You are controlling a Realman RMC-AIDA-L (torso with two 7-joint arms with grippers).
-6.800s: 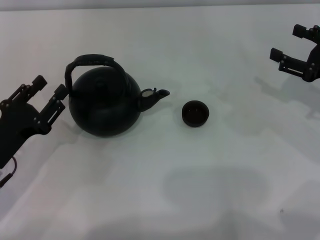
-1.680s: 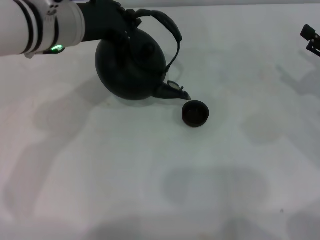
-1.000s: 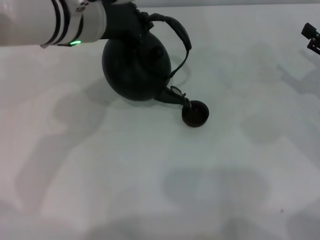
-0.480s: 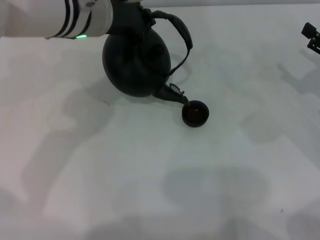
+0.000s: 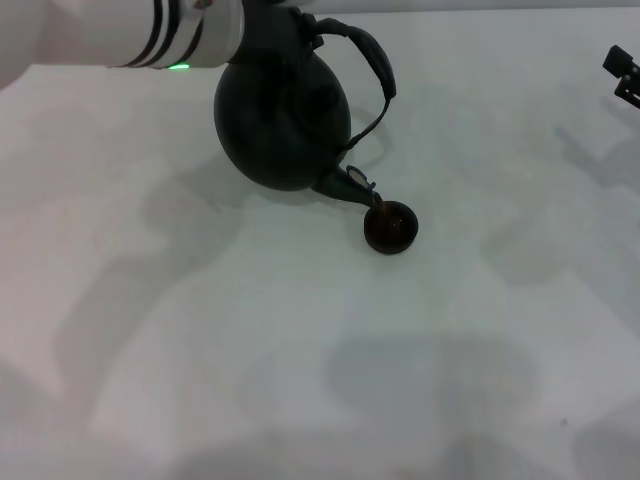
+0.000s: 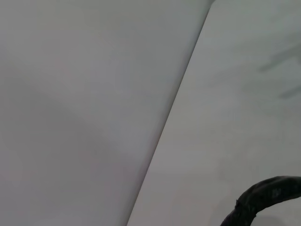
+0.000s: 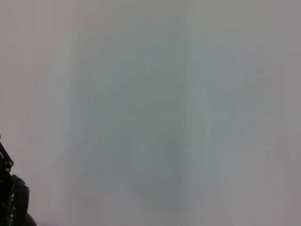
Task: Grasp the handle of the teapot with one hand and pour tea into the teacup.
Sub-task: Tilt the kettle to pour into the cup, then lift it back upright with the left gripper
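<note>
Left gripper (image 5: 272,22) clamped on handle (image 5: 372,55), fingers hidden. Teapot (image 5: 282,118) lifted off bench (image 5: 300,350), tipped, spout down toward teacup (image 5: 390,227), tip at cup's rim. Right gripper (image 5: 625,72) well apart from teacup, fingers open.

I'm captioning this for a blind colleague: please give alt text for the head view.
The left end effector holds a black teapot by its arched handle, tilted so the spout is over a small black teacup on a white table. The right end effector sits at the far right edge.
</note>
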